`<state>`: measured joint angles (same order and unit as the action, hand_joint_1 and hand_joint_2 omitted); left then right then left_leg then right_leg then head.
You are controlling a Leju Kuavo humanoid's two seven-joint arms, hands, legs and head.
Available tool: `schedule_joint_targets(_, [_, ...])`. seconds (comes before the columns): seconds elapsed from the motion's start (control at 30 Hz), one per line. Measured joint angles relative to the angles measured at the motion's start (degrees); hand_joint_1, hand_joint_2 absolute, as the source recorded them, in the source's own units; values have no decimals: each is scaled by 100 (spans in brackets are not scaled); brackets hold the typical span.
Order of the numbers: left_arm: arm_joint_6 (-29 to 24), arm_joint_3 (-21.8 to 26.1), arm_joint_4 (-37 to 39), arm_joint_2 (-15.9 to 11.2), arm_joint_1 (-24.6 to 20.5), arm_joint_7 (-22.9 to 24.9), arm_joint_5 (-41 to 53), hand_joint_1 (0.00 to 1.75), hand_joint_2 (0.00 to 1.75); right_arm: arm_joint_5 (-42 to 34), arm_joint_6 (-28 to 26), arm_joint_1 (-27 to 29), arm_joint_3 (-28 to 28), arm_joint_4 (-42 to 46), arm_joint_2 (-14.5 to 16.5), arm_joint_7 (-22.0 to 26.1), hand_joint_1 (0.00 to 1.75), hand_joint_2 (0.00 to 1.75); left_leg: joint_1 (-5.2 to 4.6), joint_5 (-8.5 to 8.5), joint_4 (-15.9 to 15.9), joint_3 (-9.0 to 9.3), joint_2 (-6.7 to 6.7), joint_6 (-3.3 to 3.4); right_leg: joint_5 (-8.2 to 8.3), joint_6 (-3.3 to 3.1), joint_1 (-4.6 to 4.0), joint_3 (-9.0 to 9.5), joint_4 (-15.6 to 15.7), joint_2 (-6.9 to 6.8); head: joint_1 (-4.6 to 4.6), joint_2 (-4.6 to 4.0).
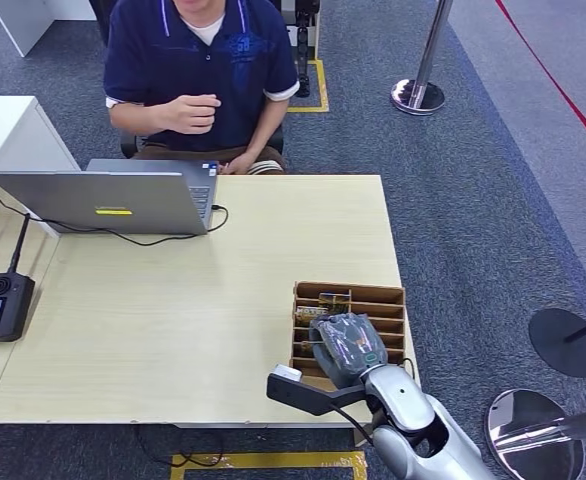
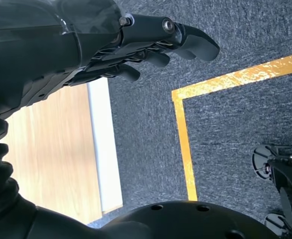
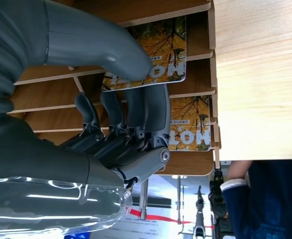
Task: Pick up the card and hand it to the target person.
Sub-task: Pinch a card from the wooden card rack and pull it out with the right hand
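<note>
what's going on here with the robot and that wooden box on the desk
The robot's right hand is down in the slotted wooden card holder at the near edge of the desk, thumb and fingers closing around a yellow-printed card that still sits in its slot. A second card stands in the next slot. The left hand hangs empty over the carpet. A person in a navy shirt sits across the desk behind a laptop.

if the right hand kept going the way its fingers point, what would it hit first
Most likely the card standing in the wooden rack: the right hand has thumb and fingers either side of it, apparently touching, though contact depth is unclear.
</note>
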<state>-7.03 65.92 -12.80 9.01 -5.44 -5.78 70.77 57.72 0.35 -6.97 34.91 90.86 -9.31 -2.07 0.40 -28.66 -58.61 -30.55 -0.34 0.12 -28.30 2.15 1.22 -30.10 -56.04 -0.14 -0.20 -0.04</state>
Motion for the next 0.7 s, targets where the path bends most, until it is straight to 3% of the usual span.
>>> schedule_joint_targets(0.03, [4, -1, 0, -1, 0, -42, 20, 0, 87, -4, 0, 0, 0, -2, 0, 1, 156, 175, 0, 0, 0, 0, 0, 0, 0, 0, 0, 0, 0, 0, 0, 0])
schedule_joint_targets(0.1, [-13, -4, 0, -3, 0, -147, 87, 0, 175, -13, 0, 0, 0, -6, 0, 1, 163, 175, 0, 0, 0, 0, 0, 0, 0, 0, 0, 0, 0, 0, 0, 1])
schedule_joint_targets(0.5, [-137, -15, 1, -11, 3, 79, 174, 0, 175, -133, -151, 2, -16, 2, 1, 37, 164, 175, 0, 0, 0, 0, 0, 0, 0, 0, 0, 0, 0, 0, 0, 1])
schedule_joint_targets(0.7, [-137, -15, 1, -11, 3, 80, 139, 0, 175, -96, -335, 31, -296, 320, -7, 24, 164, 175, 0, 0, 0, -2, 0, 0, 0, 0, 0, -1, 0, 0, 0, 0])
